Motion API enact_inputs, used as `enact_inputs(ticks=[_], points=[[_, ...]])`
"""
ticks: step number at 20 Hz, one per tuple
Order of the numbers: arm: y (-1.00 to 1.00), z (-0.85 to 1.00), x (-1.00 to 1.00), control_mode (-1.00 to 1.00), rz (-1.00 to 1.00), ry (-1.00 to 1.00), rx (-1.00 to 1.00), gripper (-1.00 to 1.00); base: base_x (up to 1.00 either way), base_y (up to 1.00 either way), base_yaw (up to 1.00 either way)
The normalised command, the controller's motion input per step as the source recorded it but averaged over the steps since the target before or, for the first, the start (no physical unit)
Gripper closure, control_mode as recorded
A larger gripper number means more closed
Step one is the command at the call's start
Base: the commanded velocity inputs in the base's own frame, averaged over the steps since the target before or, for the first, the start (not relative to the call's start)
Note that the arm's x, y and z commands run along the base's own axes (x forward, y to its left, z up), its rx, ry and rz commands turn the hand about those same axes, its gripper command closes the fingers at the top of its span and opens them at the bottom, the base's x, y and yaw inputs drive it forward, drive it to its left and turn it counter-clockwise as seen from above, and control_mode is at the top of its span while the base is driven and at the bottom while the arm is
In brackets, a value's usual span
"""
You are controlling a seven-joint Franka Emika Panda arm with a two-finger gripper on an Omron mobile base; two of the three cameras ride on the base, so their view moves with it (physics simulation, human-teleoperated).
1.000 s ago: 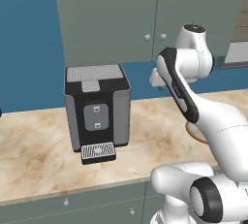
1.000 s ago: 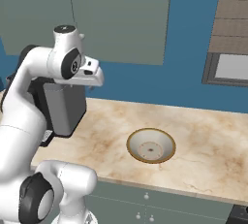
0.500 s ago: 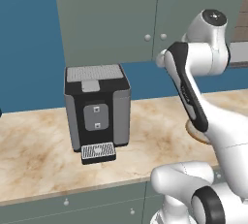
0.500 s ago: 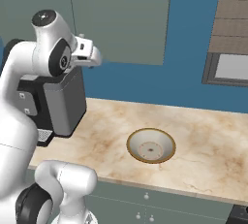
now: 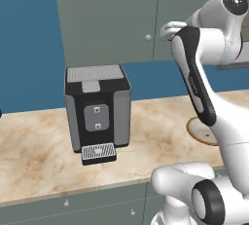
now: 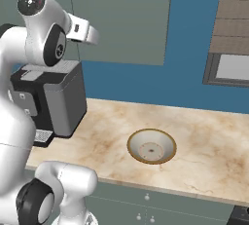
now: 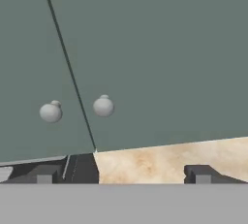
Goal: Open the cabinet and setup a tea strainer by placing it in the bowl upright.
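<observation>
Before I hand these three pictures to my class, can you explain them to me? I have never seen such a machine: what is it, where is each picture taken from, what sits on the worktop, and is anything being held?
It is a white robot arm with a two-finger gripper, in a computer-rendered kitchen. Two pictures come from cameras on its base, behind the arm to its left and right, so they show one scene from two sides. The third comes from a camera on the hand, looking along the fingers, whose dark tips rise at the bottom.

On the marble counter stand a black coffee machine and a shallow tan bowl, well apart. The bowl looks empty.

Above hangs the grey-green cabinet. Both doors are closed. The hand camera faces its two round knobs up close.

The gripper is open and holds nothing.
</observation>
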Motion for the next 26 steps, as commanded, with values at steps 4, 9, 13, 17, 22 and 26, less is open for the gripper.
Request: enact_inputs(ticks=[4, 9, 13, 17, 22, 26], points=[[0.12, 0.0, 0.22, -1.0, 0.01, 0.0, 0.02, -1.0, 0.0, 0.0, 0.0], [0.02, 0.01, 0.21, -1.0, 0.0, 0.0, -0.04, -1.0, 0.0, 0.0, 0.0], [0.16, 0.0, 0.44, -1.0, 0.0, 0.03, -0.02, -1.0, 0.0, 0.0, 0.0], [0.0, 0.0, 0.48, -1.0, 0.0, 0.0, 0.0, -1.0, 0.0, 0.0, 0.0], [0.0, -0.04, 0.48, -1.0, 0.0, 0.0, 0.0, -1.0, 0.0, 0.0, 0.0], [0.0, -0.11, 0.27, -1.0, 0.0, 0.0, 0.0, -1.0, 0.0, 0.0, 0.0]])
